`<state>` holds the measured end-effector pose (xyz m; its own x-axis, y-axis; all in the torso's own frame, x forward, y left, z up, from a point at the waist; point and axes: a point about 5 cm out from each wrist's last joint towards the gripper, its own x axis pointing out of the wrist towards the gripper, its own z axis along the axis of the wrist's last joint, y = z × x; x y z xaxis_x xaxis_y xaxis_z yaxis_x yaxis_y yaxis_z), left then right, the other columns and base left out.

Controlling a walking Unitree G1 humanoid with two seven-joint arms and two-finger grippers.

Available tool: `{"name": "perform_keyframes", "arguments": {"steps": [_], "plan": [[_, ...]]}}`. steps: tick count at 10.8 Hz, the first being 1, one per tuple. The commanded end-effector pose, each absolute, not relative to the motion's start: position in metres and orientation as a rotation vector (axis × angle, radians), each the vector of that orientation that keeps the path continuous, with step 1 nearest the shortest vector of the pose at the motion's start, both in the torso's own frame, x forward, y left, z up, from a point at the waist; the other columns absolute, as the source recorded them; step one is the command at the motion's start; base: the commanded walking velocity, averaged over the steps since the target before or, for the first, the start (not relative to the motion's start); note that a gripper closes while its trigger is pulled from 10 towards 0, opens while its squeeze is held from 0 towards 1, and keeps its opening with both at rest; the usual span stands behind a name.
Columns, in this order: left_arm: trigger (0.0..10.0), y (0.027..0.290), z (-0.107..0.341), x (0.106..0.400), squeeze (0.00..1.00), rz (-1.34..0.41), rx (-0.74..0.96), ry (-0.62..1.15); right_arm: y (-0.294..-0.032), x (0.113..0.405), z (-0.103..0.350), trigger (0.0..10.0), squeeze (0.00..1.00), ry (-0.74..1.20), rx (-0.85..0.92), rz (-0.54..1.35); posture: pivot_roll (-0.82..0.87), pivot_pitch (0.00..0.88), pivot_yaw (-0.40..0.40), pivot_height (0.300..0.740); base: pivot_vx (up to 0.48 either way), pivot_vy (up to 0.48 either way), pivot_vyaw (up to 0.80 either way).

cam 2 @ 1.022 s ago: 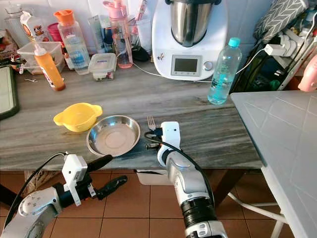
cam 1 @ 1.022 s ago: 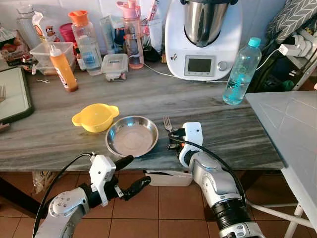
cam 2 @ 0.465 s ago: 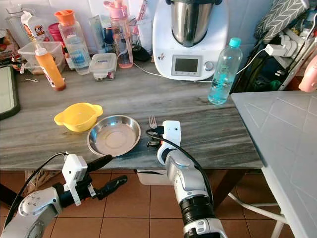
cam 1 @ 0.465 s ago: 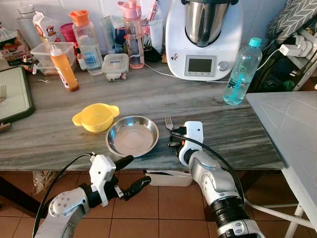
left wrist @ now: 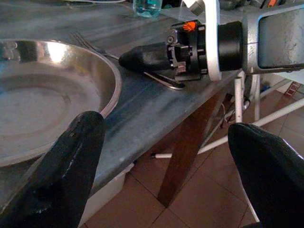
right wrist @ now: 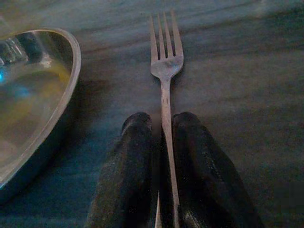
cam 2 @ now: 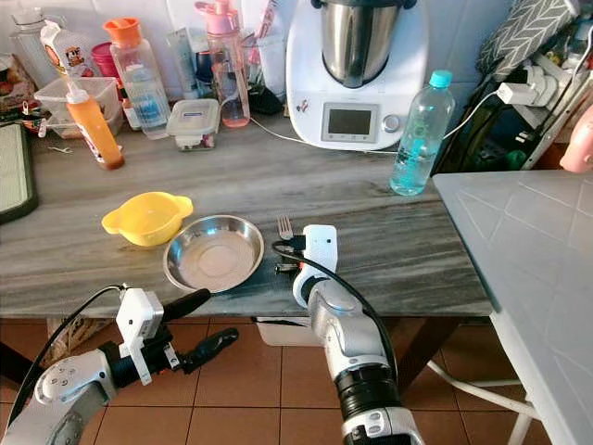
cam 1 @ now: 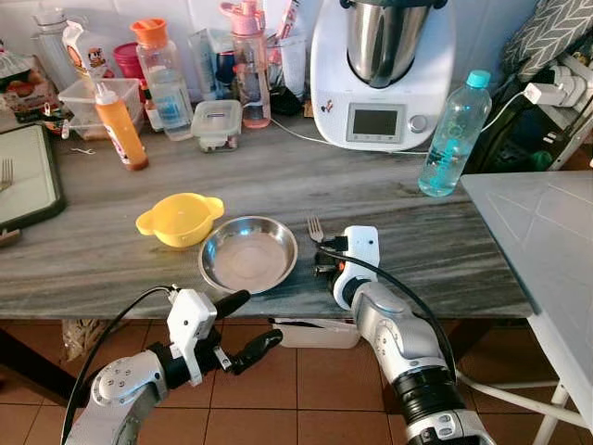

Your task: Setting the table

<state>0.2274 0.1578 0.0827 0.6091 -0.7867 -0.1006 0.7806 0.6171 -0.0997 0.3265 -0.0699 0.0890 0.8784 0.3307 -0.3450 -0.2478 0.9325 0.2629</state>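
While my right claw (right wrist: 161, 142) pinches the handle of the fork (right wrist: 165, 71) between its two black fingers, the fork lies flat on the grey counter (cam 1: 417, 204) at the lower middle of the frame, tines pointing toward the back wall, just beside the right rim of the steel plate (cam 1: 247, 253). A yellow bowl (cam 1: 180, 219) sits just left of the plate, touching or nearly touching it; I cannot tell which. My left claw (cam 1: 243, 326) hangs open at the counter's front edge, in the lower left of the frame, holding nothing. I judge the fork to be about placed, so the risk lies in letting go. If I open unevenly or pull back with a finger dragging on the thin handle, the fork could swing against the plate or slide toward the near edge, which is close behind my wrist. A lift before the fingers part fully could also carry it up and drop it with a bounce. My left claw, raised carelessly, could knock the plate's front rim.
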Motion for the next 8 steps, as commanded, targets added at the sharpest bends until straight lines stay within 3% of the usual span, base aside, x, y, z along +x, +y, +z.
{"name": "perform_keyframes", "arguments": {"steps": [1,8], "plan": [[10.0,0.158,0.084,0.229,0.0,-0.907,-0.034,0.141,-0.076,0.323,0.077,10.0,1.0,0.454,0.226,0.27,0.08,0.046,0.03,0.74,0.0,0.0,0.0],[10.0,0.158,0.083,0.232,0.0,-0.897,-0.037,0.142,-0.087,0.328,0.096,10.0,1.0,0.33,0.265,0.255,0.08,0.042,0.029,0.74,0.0,0.0,0.0]]}}
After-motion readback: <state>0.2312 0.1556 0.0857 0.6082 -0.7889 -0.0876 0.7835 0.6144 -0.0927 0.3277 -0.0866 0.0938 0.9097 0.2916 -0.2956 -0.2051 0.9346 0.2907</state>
